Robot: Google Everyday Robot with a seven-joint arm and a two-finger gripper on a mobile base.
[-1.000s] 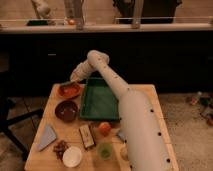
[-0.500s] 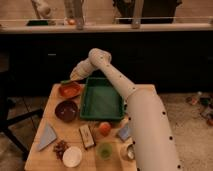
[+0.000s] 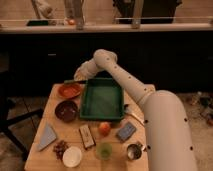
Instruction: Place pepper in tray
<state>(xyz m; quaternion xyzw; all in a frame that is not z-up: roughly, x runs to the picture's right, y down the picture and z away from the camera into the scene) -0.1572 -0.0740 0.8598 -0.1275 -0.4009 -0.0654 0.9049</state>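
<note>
One tray (image 3: 102, 98), two bowls (image 3: 66, 110), perhaps two cups (image 3: 104, 150).

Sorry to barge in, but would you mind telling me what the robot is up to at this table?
The robot's single arm reaches across the wooden table toward its far left corner. Its claw is shut and seems to hold a slim dark pepper, poised above the orange plate, just left of the green tray. The tray holds nothing yet, so the pepper still needs carrying over and releasing. A dark red bowl and an orange fruit sit untouched nearby.
</note>
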